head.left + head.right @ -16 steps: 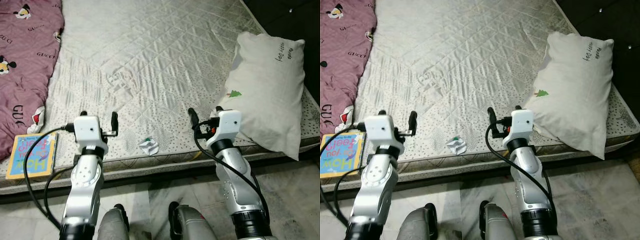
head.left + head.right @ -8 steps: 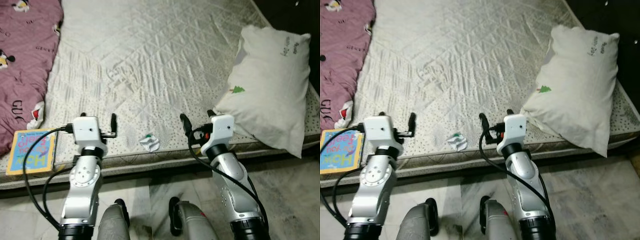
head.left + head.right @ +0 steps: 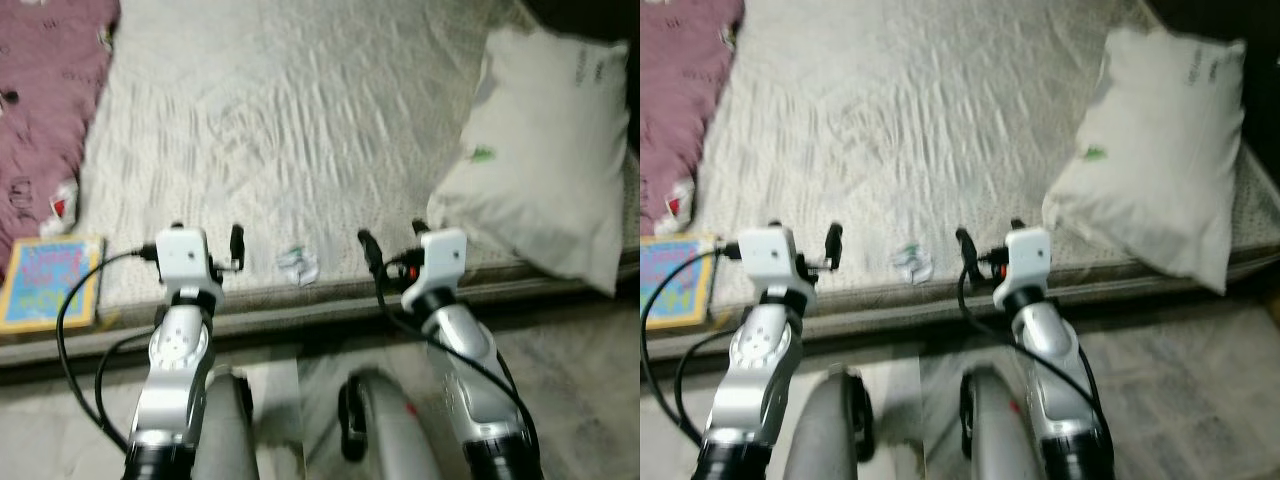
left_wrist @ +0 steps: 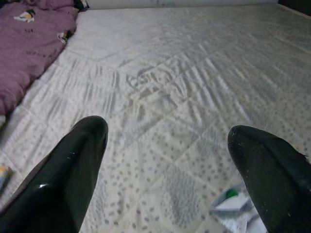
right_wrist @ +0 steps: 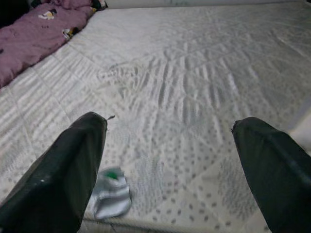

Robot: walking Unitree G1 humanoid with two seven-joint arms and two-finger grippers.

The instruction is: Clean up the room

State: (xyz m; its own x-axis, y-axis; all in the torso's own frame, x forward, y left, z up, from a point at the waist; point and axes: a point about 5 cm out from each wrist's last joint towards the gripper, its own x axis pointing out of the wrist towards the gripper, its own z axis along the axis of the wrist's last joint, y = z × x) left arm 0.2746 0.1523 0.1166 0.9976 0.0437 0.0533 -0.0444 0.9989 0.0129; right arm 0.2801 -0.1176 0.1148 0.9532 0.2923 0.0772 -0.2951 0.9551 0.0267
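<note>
- The crumpled wrapper (image 3: 298, 265) is likely the next thing to clear: a small scrap of white paper or plastic film, so I judge it to be almost weightless, soft, and easy to crush or flick away.
- It has no stiff edge to hook; the best hold looks like a pinch straight across its raised, bunched middle, with one finger on each side, pressing lightly into the mattress (image 3: 330, 120) so the scrap cannot slide off.
- The quilted cover should give under the fingertips, which helps a low pinch; the risk is catching the fabric along with the scrap.
- In looks, the wrapper is white and creased into a loose wad with a small green mark on top, plain in the right wrist view (image 5: 112, 191).
- It lies on the mattress close to the near edge, between the two grippers and a little nearer the left one.
- The left gripper (image 3: 206, 240) hovers over the near edge of the mattress with its fingers spread wide and nothing between them.
- The right gripper (image 3: 392, 240) hovers likewise over the near edge, fingers wide apart and empty, with the white pillow (image 3: 545, 170) just beyond it.
- On the mattress's left side lie a maroon blanket (image 3: 45, 100) and a colourful book (image 3: 50, 283) near the edge.
</note>
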